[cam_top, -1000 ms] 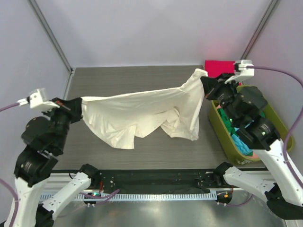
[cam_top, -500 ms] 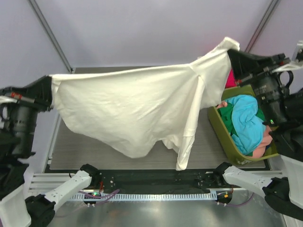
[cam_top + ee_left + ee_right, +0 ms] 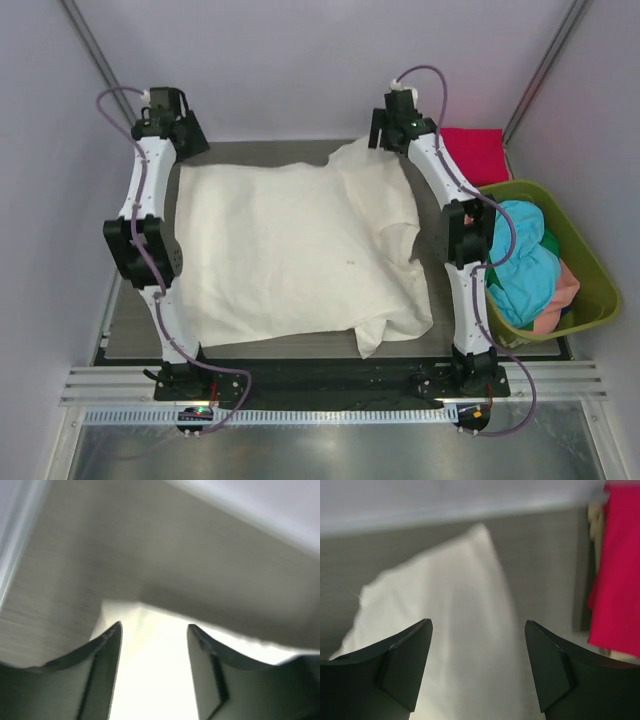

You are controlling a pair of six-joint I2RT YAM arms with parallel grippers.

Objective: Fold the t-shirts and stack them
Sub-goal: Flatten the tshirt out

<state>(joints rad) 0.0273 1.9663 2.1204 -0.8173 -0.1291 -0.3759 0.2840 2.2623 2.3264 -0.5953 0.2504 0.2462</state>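
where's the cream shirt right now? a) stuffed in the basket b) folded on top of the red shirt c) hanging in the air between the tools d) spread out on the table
d: the cream shirt lies spread out over the table, and the left tool and right tool are open above its far edge.
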